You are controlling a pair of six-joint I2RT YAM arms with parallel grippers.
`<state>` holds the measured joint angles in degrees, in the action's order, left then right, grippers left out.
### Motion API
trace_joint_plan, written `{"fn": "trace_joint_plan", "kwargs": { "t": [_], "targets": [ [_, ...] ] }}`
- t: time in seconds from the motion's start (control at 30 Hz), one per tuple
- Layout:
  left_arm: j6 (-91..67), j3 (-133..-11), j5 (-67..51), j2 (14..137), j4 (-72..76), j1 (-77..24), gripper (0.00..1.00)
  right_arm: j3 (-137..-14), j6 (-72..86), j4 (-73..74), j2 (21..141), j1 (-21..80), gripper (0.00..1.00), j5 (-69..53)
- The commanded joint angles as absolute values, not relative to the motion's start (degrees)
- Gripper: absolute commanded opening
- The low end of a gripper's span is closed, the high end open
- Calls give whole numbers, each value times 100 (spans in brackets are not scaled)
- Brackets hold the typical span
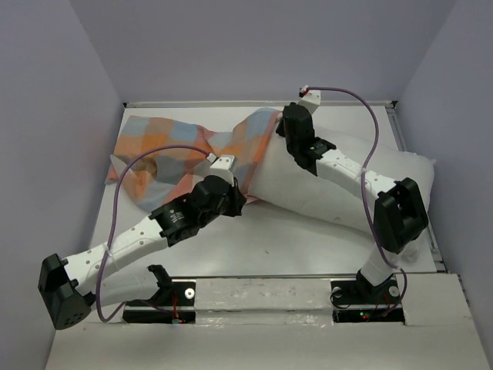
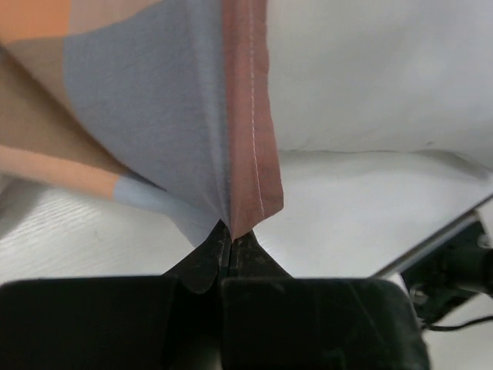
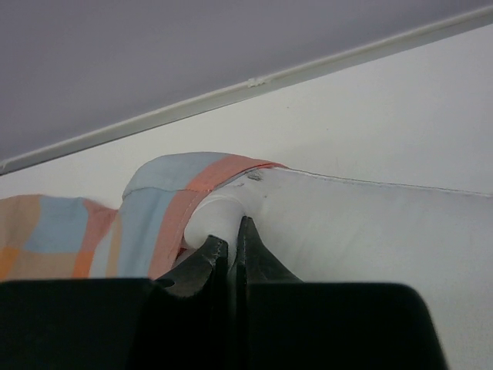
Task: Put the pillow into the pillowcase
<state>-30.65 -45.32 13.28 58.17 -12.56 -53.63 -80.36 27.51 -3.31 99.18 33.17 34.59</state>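
Pillowcase (image 2: 146,116) hem pinched in left fingers (image 2: 202,266); right fingers (image 3: 204,260) closed (on what, unclear) against pillow (image 3: 370,231).

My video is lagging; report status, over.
Left gripper shut on pillowcase hem. Right gripper shut on pillow corner at the opening. Pillow mostly outside. No obstruction seen.

No words, labels, brand names, numbers or signs can be read anywhere in these three views.

A white table (image 1: 262,248) sits enclosed by lavender walls (image 1: 254,46) on three sides.
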Motion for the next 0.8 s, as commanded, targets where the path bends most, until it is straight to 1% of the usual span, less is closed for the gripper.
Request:
{"fn": "trace_joint_plan", "kwargs": {
  "t": [0.0,0.1,0.17,0.2,0.23,0.27,0.3,0.33,0.37,0.4,0.47,0.5,0.57,0.6,0.7,0.73,0.77],
  "targets": [
    [-2979,-5282,214,5686,-1259,-5449,0,-8034,2706,-1943,9879,3620,0,4037],
    [-3085,-5265,-280,6089,-476,-5458,0,-7560,3347,-1837,9686,3700,0,3412],
    [-3173,-5108,-369,6466,-177,-5484,0,-7253,3707,-1802,9362,3700,0,2893],
    [-3208,-4985,-404,6564,-54,-5493,5,-7112,3709,-1802,9247,3700,0,2726],
    [-3252,-4862,-526,6635,156,-5493,27,-6919,3692,-1784,9150,3700,0,2464],
    [-3356,-4669,-571,6731,411,-5502,39,-6839,3613,-1697,8949,3700,0,2339],
    [-3392,-4580,-615,6741,526,-5502,60,-6751,3569,-1574,8878,3700,0,2138],
    [-3401,-4544,-633,6715,580,-5502,66,-6698,3560,-1434,8790,3700,0,2023],
    [-3358,-4553,-598,6576,563,-5511,72,-6636,3507,-1224,8641,3700,7,1908],
    [-3331,-4579,-485,6452,536,-5502,79,-6566,3481,-1117,8570,3700,12,1690],
    [-3235,-4806,-352,6102,309,-5502,84,-6364,3402,-941,8421,3700,26,1381],
    [-3052,-4956,-204,6004,160,-5493,86,-6311,3332,-706,8324,3700,37,1171],
    [-2857,-5446,-62,5846,-341,-5493,87,-6153,3218,-310,8218,3700,53,1099],
    [-2682,-5597,295,5801,-586,-5493,86,-6109,3173,-195,8105,3648,65,1090],
    [-2506,-6011,685,5713,-686,-5484,85,-5959,3015,201,7911,3446,77,1029],
    [-2470,-6090,903,5765,-686,-5441,81,-5950,2971,280,7814,3445,80,959],
    [-2435,-6221,1062,5827,-694,-5414,80,-5994,2875,516,7770,3384,82,958]
  ]
}}
